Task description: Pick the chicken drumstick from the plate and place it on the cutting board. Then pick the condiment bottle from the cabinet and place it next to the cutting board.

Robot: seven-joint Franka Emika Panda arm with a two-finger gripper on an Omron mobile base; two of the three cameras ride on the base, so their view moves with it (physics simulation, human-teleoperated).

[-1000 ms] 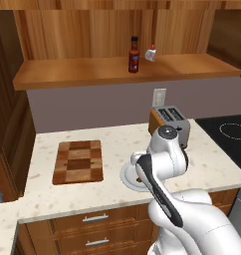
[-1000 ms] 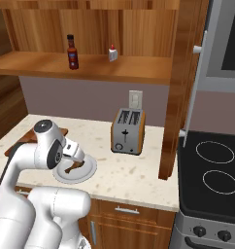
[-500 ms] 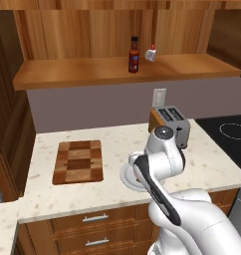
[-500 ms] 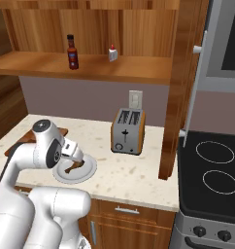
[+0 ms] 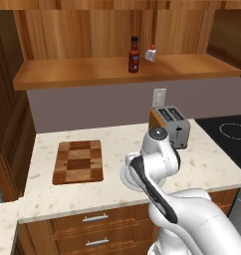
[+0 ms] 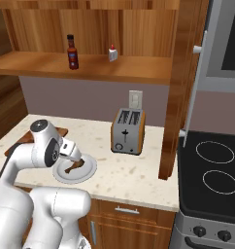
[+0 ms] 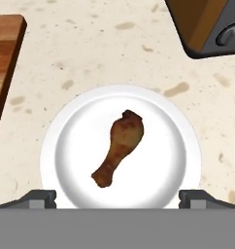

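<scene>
The first step is in hand: the end effector (image 7: 117, 197) hangs fully open and empty above the chicken drumstick (image 7: 118, 148), which lies mid-plate (image 7: 61, 146) on the surface. Next it should descend and close across the meat, then carry it left to the cutting board (image 5: 78, 161).

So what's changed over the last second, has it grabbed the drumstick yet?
No grab. The arm has shifted slightly left over the plate; jaws still open above the chicken drumstick, which lies untouched. Cutting board and condiment bottle haven't moved.
</scene>
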